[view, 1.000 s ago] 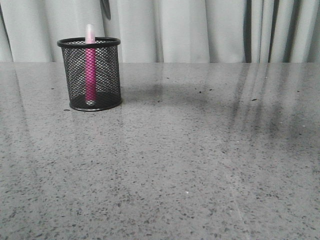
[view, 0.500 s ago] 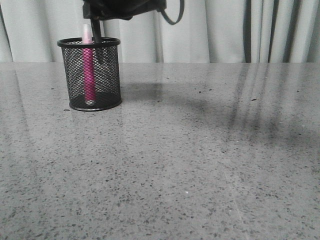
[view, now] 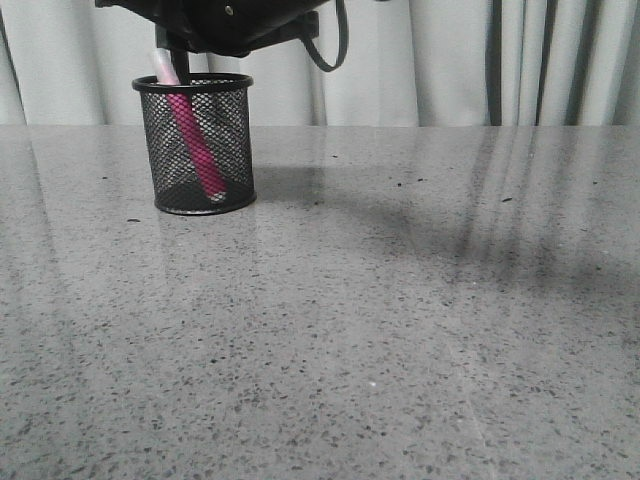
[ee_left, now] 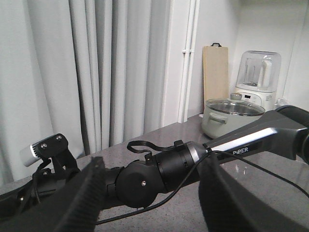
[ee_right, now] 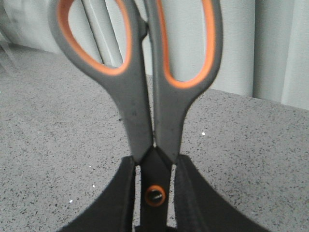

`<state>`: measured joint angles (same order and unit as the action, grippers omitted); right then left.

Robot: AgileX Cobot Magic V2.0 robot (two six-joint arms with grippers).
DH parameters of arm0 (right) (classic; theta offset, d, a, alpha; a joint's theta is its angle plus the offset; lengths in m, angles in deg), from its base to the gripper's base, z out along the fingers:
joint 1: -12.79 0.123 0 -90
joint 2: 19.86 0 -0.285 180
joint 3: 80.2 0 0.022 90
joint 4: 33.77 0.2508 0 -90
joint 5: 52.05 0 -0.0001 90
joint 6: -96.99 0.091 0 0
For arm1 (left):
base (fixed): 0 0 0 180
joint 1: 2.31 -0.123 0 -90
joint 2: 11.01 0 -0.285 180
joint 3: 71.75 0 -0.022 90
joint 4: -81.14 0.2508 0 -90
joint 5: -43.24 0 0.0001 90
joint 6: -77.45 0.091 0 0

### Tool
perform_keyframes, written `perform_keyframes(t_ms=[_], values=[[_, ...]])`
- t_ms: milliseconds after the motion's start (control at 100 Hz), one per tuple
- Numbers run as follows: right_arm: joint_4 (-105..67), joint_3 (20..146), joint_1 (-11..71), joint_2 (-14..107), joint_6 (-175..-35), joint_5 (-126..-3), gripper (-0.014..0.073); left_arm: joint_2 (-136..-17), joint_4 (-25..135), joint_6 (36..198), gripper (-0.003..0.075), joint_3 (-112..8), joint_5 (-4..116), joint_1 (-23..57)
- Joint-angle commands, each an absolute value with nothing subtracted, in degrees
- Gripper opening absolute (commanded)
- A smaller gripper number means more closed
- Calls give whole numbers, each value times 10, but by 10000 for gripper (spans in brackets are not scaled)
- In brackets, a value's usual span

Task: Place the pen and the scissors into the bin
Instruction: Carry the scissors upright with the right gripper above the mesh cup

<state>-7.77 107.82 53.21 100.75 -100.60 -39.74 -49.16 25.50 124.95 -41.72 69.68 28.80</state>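
The bin (view: 195, 145) stands on the grey table at the far left. The pen (view: 195, 145) leans inside it, its pale cap (view: 160, 65) above the rim. My right arm's wrist (view: 220, 18) hangs just above the bin, and a dark part reaches down to the rim. My right gripper (ee_right: 155, 166) is shut on the scissors (ee_right: 145, 96) at the orange pivot dot (ee_right: 155, 195), handles pointing away from the fingers. The blades are hidden. My left gripper (ee_left: 153, 162) is open and empty, raised, looking at the right arm (ee_left: 159, 171).
Grey speckled table (view: 400, 330) with pale curtains (view: 430, 60) behind. In the left wrist view a lidded pot (ee_left: 231, 113), a blender (ee_left: 258, 77) and a wooden board (ee_left: 216, 70) stand at the far end.
My right arm has come down over the bin. The bin has shifted a little to the right, and the pen, upright before, now leans.
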Motion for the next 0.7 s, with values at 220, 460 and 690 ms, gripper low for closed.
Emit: perform_keyframes(t_ms=[220,460,690], values=[[-84,1084,545,945,-1010,-389,-73,-494,234,1247,386,-432,676,291],[-84,1083,544,923,-1025,-391,-73,-494,224,1247,387,-432,677,291],[-84,1083,536,921,-1025,-395,-73,-494,221,1247,386,-432,690,291]])
